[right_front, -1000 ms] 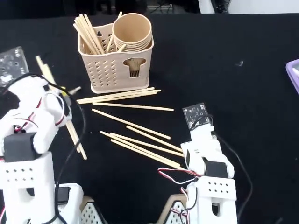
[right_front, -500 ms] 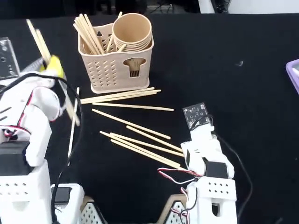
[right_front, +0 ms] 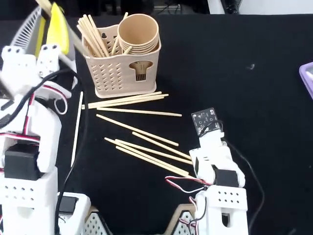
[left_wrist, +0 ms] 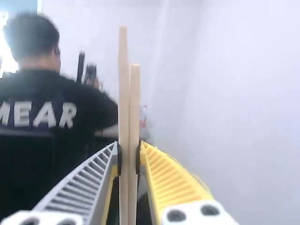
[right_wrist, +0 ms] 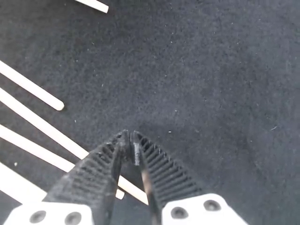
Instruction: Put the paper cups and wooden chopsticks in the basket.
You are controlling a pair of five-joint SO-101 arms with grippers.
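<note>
Left gripper (right_front: 44,20): up high at the 10 o'clock corner of the worktop (right_front: 244,98). Its jaws are pinched on a pair of chopsticks (left_wrist: 127,93), side by side, with their ends poking out past the tips.
Pair's long axis: from overhead I read it as roughly 11 to 5 o'clock. The lower end seems to point at the basket's nearest corner.
Basket (right_front: 120,76): at 12 o'clock on the worktop, and at 3 to 4 o'clock from the left gripper. It is near the gripper but not beneath it.
Inside the basket: stacked paper cups (right_front: 139,30) fill the 3 o'clock half. A bundle of sticks (right_front: 93,34) leans in the 9 o'clock half, the side nearer my held pair.
Key relation: my judgement is that the drop depends on carrying the pair toward 3 o'clock until the lower ends sit over the bundle's half. They should then be tipped closer to upright, or they may catch on the rim.
Loose chopsticks (right_front: 146,147): several lie mid-worktop between the basket and the right arm. Most run 10 to 4 o'clock, and the ones closest to the basket run nearly 9 to 3.
Single chopstick (right_front: 77,127): lies beside the left arm, running 12 to 6.
Right gripper (right_wrist: 129,138): low over the worktop with its jaws closed on nothing. From overhead the loose chopsticks lie at its 9 o'clock, so the right arm is the nearer one for them.
</note>
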